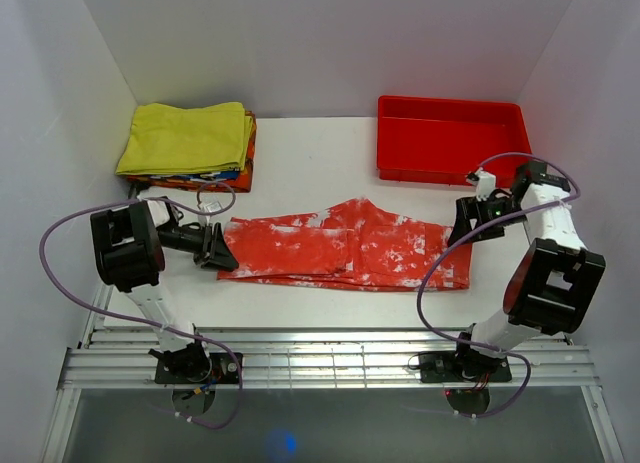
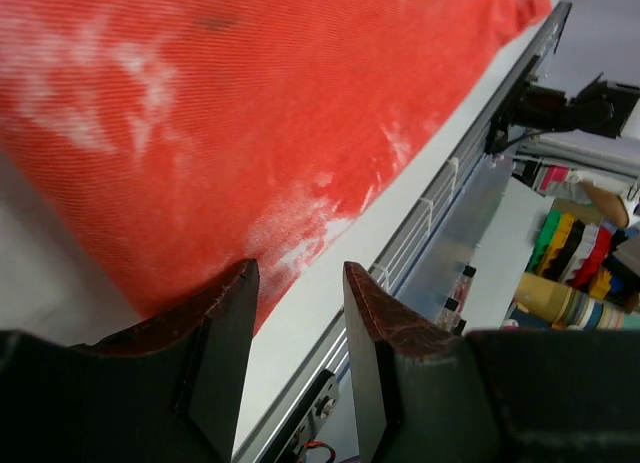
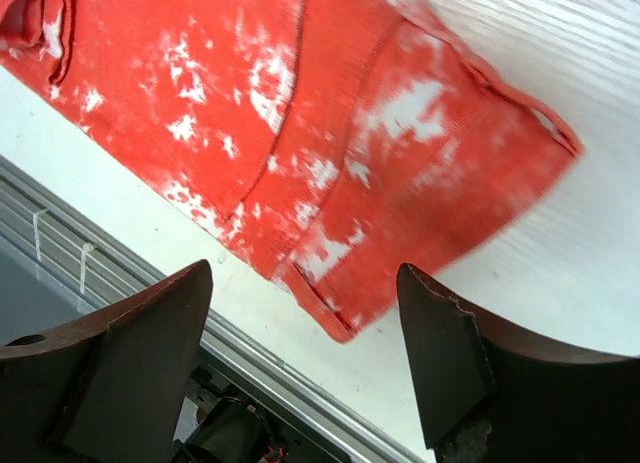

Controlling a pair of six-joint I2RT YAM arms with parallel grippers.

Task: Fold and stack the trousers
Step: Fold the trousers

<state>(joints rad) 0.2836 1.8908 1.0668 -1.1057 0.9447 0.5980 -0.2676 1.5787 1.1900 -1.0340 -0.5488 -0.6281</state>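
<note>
trousers (image 1: 345,248) lying flat at tabletop (image 1: 300,153) centre | left pincer (image 1: 222,253) sitting at their 9 o'clock end, fingers apart, gripping nothing | right pincer (image 1: 462,226) hovering at their 3 o'clock end, fingers spread wide

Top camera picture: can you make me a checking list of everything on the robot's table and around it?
Surface: white table, no stains seen.
Job's things: red-orange blotchy trousers lying flat across the middle, not yet on any pile.
Clutter: yellow folded garment on top of a pile of clothes, far left; red plastic tray, far right.
Grippers: left pincer open at the trousers' left end; right pincer open above their right end; neither holds cloth.
Cables: purple cable looping off each arm; the right one crosses the trousers' near right corner in the top view.
Surroundings: white walls; metal rail at the near edge.
</note>
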